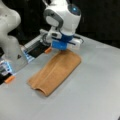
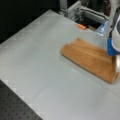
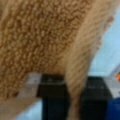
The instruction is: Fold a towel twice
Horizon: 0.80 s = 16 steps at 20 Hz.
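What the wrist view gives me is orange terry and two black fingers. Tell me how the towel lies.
Observer: In a front view the towel lies as a long narrow strip on the gray table, doubled over once along its length.
Operator: Place the gripper on that strip.
Observer: The gripper is at the strip's short end toward a front view's top, with the cloth's edge between its fingers.
Operator: Report the opposite end.
Observer: It lies on the table, untouched, toward a front view's bottom left, and its layers curl open slightly there.
Operator: Name anything close by.
Observer: A small orange tab sits just off the gripped end, apart from the towel.
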### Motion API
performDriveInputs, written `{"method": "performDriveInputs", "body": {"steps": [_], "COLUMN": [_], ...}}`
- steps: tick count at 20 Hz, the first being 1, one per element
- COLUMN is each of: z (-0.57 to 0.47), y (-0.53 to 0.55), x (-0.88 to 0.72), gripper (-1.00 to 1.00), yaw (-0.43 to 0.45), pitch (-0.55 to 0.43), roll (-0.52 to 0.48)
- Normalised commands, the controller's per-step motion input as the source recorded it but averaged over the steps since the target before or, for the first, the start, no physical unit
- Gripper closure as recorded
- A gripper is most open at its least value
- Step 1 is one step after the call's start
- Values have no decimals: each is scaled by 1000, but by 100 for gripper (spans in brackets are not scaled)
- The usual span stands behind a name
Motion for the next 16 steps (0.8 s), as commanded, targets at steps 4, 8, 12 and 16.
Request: {"method": "performDriveInputs", "body": {"steps": [4, 8, 12, 16], "z": [-142, -155, -112, -87], "y": [66, 52, 43, 26], "x": [-316, -298, -299, -311], "gripper": [100, 100, -100, -100], "yaw": [-229, -203, -170, -147], "pitch": [-228, -259, -239, -250], "roll": [66, 91, 103, 113]}}
